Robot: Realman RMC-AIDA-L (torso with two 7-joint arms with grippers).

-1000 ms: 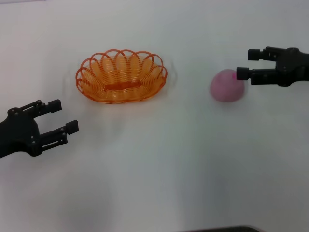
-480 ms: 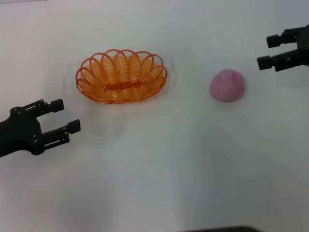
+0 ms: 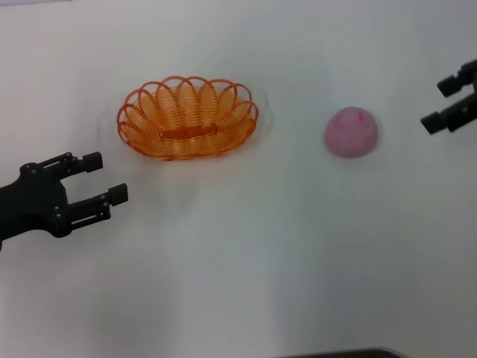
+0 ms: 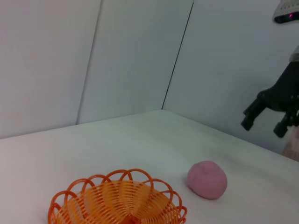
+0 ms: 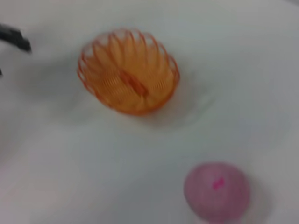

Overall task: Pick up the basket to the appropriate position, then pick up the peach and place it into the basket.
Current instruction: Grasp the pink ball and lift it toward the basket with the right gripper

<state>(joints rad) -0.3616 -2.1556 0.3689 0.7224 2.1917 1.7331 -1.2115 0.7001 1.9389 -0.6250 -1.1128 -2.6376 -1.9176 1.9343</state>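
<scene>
In the head view, an oval orange wire-loop basket (image 3: 188,118) with a scalloped rim is seen resting on the plain white worktop (image 3: 246,253), left of centre. A round, soft pink peach (image 3: 351,133) with a small magenta mark on top is seen lying well apart from it, to its right. The black left pincer (image 3: 98,183) is held near the basket's left front, its fingers spread apart and closed on nothing. The black right pincer (image 3: 441,102) is seen at the right edge, apart from the peach, fingers likewise spread and empty.

In the left wrist view, the basket (image 4: 117,204) and the peach (image 4: 207,179) are shown side by side, untouched, with the right pincer (image 4: 265,117) raised beyond them.

In the right wrist view, the basket (image 5: 128,71) and the peach (image 5: 217,190) are shown apart on the worktop. No writing or label is legible anywhere.
</scene>
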